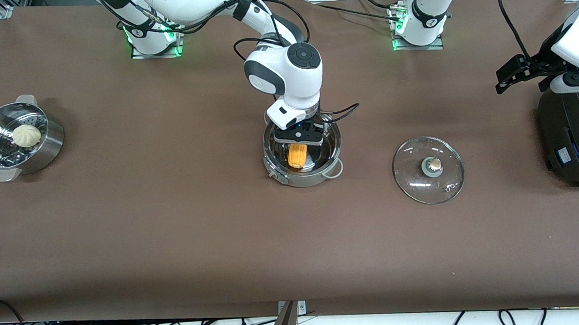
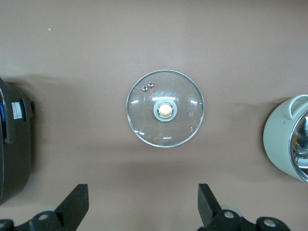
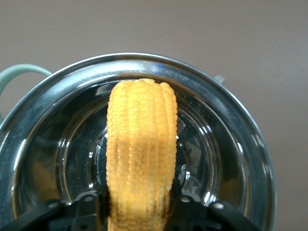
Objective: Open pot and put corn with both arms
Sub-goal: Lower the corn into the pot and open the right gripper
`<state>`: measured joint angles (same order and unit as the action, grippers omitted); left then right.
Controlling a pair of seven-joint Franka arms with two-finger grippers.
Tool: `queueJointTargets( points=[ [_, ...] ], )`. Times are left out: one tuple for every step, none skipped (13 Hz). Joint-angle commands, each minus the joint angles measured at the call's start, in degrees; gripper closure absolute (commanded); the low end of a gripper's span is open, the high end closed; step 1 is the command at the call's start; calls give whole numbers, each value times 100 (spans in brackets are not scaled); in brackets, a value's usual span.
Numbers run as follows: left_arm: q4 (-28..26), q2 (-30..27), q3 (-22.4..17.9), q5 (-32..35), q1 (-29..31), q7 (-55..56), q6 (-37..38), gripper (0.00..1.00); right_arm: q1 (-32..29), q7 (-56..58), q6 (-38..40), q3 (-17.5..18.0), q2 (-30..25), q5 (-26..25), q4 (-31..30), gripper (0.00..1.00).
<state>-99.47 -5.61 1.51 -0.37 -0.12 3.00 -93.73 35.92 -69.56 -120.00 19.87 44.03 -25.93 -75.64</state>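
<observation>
Corn (image 3: 142, 154) base hidden between jaws

1. The right arm is stretched to frame centre, wrist bent down; the right gripper (image 1: 300, 141) is pointed downward.
2. The left gripper (image 2: 144, 204) is held high at the frame's right edge, fingers spread wide.
</observation>
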Motion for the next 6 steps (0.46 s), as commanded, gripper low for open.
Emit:
queueJointTargets(
  points=[
    [339,200,-2,-60,38,-10,126,0,82,-110,3,-44,132,-140,216,13],
    [558,314,-2,-60,64,-2,301,0,82,-110,-6,-44,132,-140,216,13],
    [769,480,7,-51,64,7,416,0,82,-119,-6,-44,132,-140,216,9],
    [893,569,16,-51,56,7,452,0,73,-101,3,-44,123,-140,216,8],
    [938,587,16,-51,47,7,452,0,64,-66,20,-44,88,-149,216,4],
    [938,587,25,-51,55,7,452,0,38,-14,73,-70,53,-227,216,1]
  ],
)
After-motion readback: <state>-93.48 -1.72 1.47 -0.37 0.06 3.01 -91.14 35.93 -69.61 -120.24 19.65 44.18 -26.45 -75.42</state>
